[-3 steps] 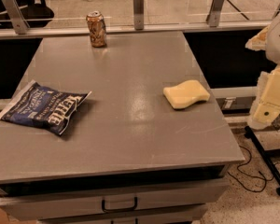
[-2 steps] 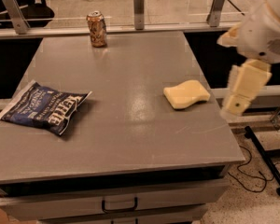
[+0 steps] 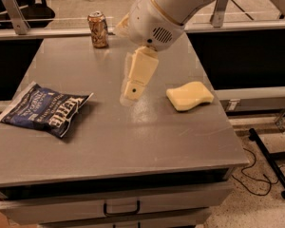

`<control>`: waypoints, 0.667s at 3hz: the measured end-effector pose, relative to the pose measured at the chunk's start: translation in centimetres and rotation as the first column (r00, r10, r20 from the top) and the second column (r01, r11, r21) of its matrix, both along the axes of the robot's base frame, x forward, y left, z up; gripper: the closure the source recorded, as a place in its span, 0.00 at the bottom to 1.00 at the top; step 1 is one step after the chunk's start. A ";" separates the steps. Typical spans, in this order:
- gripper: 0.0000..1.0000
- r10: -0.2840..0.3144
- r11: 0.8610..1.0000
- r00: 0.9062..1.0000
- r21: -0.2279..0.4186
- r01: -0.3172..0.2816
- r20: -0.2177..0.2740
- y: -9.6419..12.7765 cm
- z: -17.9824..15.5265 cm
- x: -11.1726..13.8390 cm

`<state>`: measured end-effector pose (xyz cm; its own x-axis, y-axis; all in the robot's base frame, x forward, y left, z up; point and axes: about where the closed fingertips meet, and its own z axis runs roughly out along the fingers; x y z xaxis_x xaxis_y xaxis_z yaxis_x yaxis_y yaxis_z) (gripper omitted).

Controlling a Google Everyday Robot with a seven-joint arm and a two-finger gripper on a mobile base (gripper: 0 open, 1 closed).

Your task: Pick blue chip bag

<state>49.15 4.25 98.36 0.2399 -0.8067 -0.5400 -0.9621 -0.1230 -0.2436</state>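
Observation:
The blue chip bag (image 3: 45,110) lies flat at the left side of the grey table (image 3: 133,141), dark navy with white lettering. My gripper (image 3: 132,92) hangs from the white arm (image 3: 166,8) over the middle of the table, pointing down. It is to the right of the bag, well apart from it, and left of the sponge. It holds nothing.
A pale yellow sponge (image 3: 190,95) lies at the table's right side. A brown soda can (image 3: 98,29) stands at the far edge. A drawer with a handle (image 3: 120,206) sits under the tabletop. Cables and a stand base (image 3: 270,160) are on the floor at the right.
The arm has swung in from the right edge to above the table's middle, moving left toward the bag. The bag, sponge and can have not moved.

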 end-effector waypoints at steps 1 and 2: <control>0.00 0.000 1.000 1.000 0.000 0.000 0.000 0.0 0.0 0.0; 0.00 0.020 1.000 1.000 0.019 -0.020 0.005 0.6 0.1 0.7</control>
